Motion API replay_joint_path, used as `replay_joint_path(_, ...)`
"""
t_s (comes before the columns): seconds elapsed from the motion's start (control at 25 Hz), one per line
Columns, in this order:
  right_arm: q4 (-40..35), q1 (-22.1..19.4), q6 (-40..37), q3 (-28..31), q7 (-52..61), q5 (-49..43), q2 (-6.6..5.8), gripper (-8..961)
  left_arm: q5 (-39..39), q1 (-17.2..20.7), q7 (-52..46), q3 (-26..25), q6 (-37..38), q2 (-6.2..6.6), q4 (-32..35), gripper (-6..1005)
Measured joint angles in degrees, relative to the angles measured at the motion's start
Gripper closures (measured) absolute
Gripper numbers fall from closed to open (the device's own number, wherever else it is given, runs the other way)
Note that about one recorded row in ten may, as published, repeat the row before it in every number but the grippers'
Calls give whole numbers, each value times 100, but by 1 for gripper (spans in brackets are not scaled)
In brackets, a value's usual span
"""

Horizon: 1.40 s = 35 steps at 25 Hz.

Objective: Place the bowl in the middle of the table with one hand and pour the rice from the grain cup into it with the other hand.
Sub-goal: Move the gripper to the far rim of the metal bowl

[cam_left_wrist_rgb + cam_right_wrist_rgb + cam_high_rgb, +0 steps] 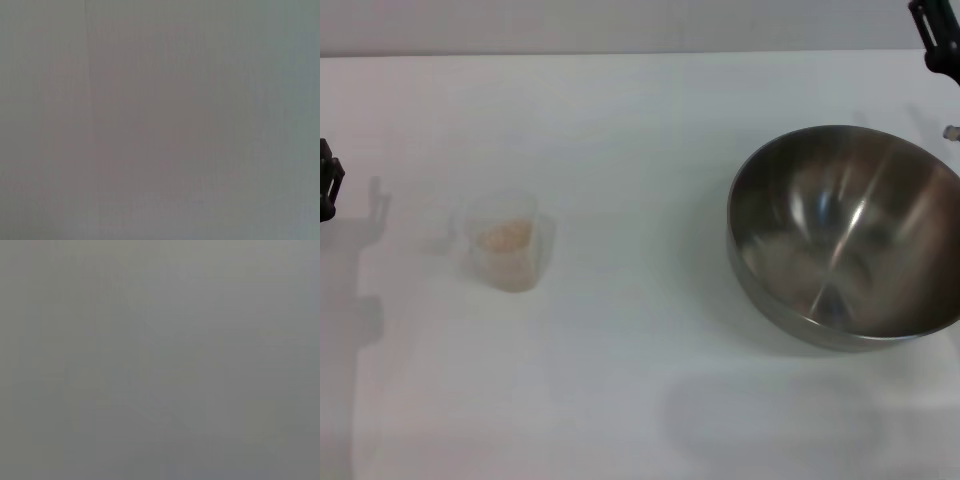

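**A:** Where do things stand before you move?

**B:** The bowl sits on the desk far to your right, its rim running off the edge of the head view. The cup stands upright well apart from it, on your left, with the rice still inside. The middle of the desk between them is bare. Nothing is held.

**A:** And the tools?

**B:** Your right tool shows only as a dark piece at the far right corner, above and behind the bowl. Your left tool peeks in at the left edge, level with the cup. The right one is spread, but I cannot tell whether the left is spread or pressed together; both wrist views show only blank surface.

**A:** How should you take the first step?

**B:** I'd judge the bowl comes first. Bring the right tool down onto the near or right rim and pinch the thin wall squarely. The steel looks slick, so a shallow bite may slip. Drag or lift it low toward the centre, and stop short of the cup so you don't knock it. Leave the left tool waiting beside the cup.
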Motion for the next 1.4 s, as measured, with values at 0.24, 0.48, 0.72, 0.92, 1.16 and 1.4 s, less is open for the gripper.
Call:
replay_joint_path(0.24,-1576,-453,1350,1089,-841,-1071,-254,198,0,4,0,-3,-1,9,6,184)
replay_joint_path(0.48,-4099,-1501,4549,3464,-955,-3822,78,199,-1,1,0,-3,-2,11,11,184)
replay_joint_path(0.72,-5809,-1623,7537,4169,-569,-4231,126,200,0,0,-2,-11,-18,9,11,185)
replay_joint_path(0.92,-6884,-1363,10197,4694,-554,-4198,124,200,0,-13,-3,-12,-20,11,11,185)
replay_joint_path(1.16,-7603,-858,12665,5453,-694,-4136,116,201,0,-23,-4,-10,-47,9,11,185)
replay_joint_path(1.4,-8260,-308,15313,6578,-1564,-3881,130,202,0,-42,-4,14,-85,6,11,185)
